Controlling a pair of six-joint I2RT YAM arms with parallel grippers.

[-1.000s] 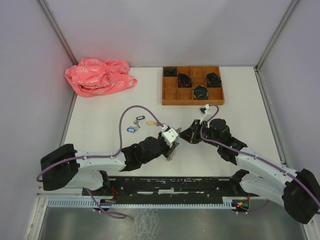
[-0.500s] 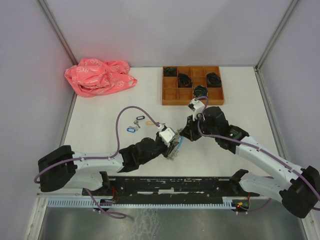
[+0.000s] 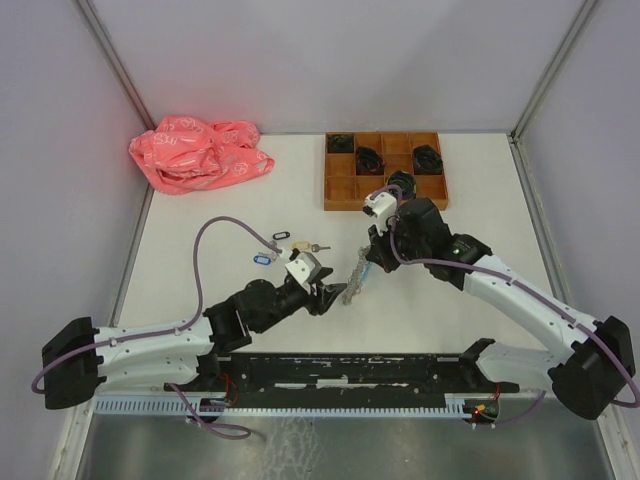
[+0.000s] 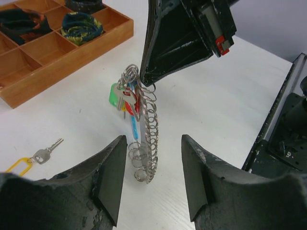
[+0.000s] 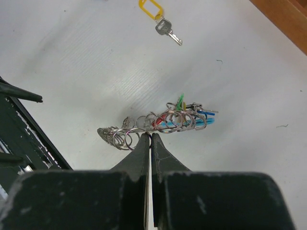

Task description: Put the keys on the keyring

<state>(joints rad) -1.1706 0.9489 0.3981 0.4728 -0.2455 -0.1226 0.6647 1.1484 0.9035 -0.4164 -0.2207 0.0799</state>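
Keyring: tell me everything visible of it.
The keyring is a hoop of many small silvery wire rings, seen edge-on, hanging near upright over the white table. Green, red and yellow tags and a light-blue piece cluster near its top. The shut right tool pinches its upper rim; its lower end hangs between the fingers of the open left tool, apparently untouched.

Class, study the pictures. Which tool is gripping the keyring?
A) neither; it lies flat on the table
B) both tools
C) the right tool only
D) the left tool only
C: the right tool is pinched shut on the keyring and holds it upright, while the left tool stands open, with a finger on either side of it.
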